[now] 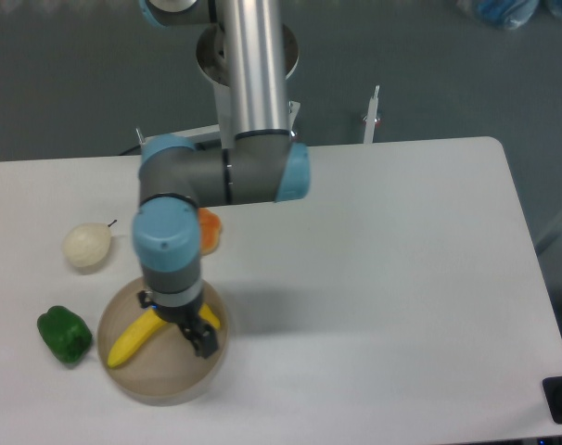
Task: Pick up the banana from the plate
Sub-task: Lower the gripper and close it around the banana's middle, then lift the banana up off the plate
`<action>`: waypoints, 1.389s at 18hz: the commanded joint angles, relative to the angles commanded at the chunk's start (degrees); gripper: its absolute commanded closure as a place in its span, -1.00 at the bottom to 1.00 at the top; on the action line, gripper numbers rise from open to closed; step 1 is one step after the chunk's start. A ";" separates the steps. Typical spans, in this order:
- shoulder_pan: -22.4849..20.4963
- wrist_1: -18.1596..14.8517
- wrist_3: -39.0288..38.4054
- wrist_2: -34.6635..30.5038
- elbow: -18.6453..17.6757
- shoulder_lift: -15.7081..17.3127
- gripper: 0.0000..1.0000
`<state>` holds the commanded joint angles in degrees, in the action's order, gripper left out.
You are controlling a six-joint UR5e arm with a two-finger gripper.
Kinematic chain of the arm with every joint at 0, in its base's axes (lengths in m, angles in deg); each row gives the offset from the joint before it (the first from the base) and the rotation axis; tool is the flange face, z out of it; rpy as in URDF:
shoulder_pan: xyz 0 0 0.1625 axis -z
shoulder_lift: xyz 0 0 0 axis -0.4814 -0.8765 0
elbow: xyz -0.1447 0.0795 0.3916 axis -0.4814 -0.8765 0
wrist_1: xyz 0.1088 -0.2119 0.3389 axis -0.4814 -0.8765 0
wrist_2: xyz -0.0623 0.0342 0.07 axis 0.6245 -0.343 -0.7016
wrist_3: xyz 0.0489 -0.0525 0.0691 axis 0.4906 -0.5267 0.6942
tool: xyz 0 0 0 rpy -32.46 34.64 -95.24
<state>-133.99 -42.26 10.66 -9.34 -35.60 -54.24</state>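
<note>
Nearest the front edge of the white bench (383,278), toward its left end, sits the round tan plate (165,382). The yellow banana (133,340) lies across the plate, its lower tip near the plate's left rim; its right part is hidden behind the arm's wrist. The hand (190,326) hangs directly over the plate, right above the middle to right part of the banana. One dark finger shows at the lower right, over the plate's right side, and another dark part shows at the left of the wrist, close to the banana. The fingers appear spread to either side of the fruit, but I cannot tell for sure whether the hand is open or closed, nor whether it touches the banana.

Just left of the plate, near the bench's left edge, lies a green pepper (64,335). Farther back on the left side rests a whitish pear (86,246) with a thin stem. To its right, an orange lumpy fruit (210,230) peeks out from behind the arm's blue-capped joint. The grey arm (225,176) rises from there to its base beyond the bench's back edge.
</note>
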 joint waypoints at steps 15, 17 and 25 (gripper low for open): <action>3.17 4.31 -2.72 0.00 -2.56 -4.04 -0.07; 3.17 4.31 -2.90 -0.09 -2.56 -3.60 0.78; 2.73 4.22 -2.02 -0.18 -1.41 -1.23 1.00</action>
<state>-131.25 -38.04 8.64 -9.51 -37.01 -55.47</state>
